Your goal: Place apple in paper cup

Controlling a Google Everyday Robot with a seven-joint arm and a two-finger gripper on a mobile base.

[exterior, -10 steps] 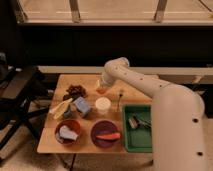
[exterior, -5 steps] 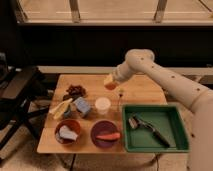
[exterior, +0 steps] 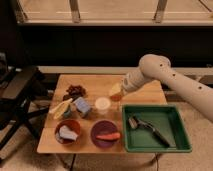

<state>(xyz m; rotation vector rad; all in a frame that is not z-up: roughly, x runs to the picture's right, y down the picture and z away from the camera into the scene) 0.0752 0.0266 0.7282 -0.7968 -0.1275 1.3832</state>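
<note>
Apple [exterior: 115,93], orange-yellow, sits at the tip of the gripper [exterior: 118,91], raised just right of the paper cup [exterior: 102,104] and a little above its rim level; the fruit is clear of the table [exterior: 95,82]. The fingers close around it, so the tool has the fruit in its hold, though how tightly the jaws meet is hidden. The white arm [exterior: 165,77] reaches in from the right of the cup, bending down toward the fruit.

The cup stands upright on the wooden table, its round opening facing up. Just left of the cup lies a blue block-like thing [exterior: 82,105], and further left a pale yellow piece [exterior: 60,107] rests at a slant. Behind and left of the cup, near the far edge, sits a dark reddish-brown cluster [exterior: 75,91] that cannot be told apart further.

In front of the cup, a purple bowl [exterior: 106,134] holds a long orange-red piece [exterior: 108,136]. To the left of that bowl, a red-brown bowl [exterior: 67,132] holds something pale blue-white. Right of the cup, a green tray [exterior: 155,129] sits at the table's right end with a dark-handled utensil [exterior: 147,128] lying in it. A dark chair [exterior: 17,97] stands off to the far left of the table.
</note>
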